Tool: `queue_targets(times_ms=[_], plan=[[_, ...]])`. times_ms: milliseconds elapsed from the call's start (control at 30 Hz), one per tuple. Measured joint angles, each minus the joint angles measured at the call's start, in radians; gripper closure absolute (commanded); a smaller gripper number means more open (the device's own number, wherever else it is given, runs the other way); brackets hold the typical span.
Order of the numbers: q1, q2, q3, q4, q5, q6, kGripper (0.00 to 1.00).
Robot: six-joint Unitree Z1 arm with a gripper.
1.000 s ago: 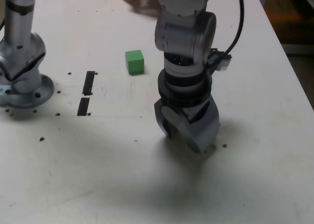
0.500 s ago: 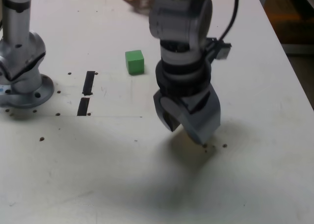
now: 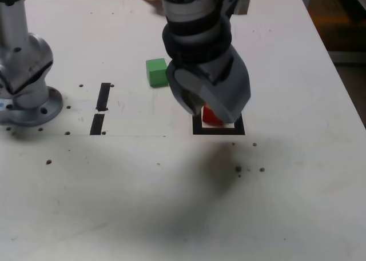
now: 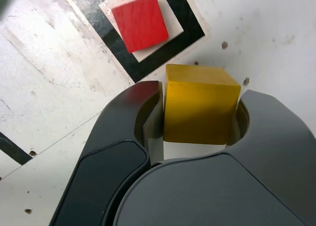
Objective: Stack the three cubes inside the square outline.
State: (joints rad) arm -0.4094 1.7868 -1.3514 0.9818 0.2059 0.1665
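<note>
Raised toward the outline (image 3: 218, 131), the gripper (image 4: 200, 110) now grips the yellow cube (image 4: 201, 107); centre it over the red (image 4: 140, 23), square its faces, lower gently, then release.

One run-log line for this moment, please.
hand: closed on yellow cube | red cube: inside square outline | green cube: on table, outside outline | stack: not yet started

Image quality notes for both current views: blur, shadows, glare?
Exterior view: arm slightly soft, broad diffuse shadow on the table below the gripper; wrist view: yellow cube sharp, its near face shaded, pale sheen across black outline.
</note>
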Motion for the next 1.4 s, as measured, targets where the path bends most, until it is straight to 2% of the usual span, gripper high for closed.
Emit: queue_targets(times_ms=[433, 800, 933, 1167, 1400], plan=[[0.13, 0.0, 0.063, -0.057, -0.043, -0.041, 0.96], [0.199, 0.008, 0.151, -0.164, -0.049, -0.041, 0.92], [0.2, 0.011, 0.163, -0.19, -0.048, -0.041, 0.85], [0.201, 0.02, 0.177, -0.199, -0.047, -0.041, 0.61], [0.201, 0.02, 0.188, -0.201, -0.046, -0.042, 0.5]])
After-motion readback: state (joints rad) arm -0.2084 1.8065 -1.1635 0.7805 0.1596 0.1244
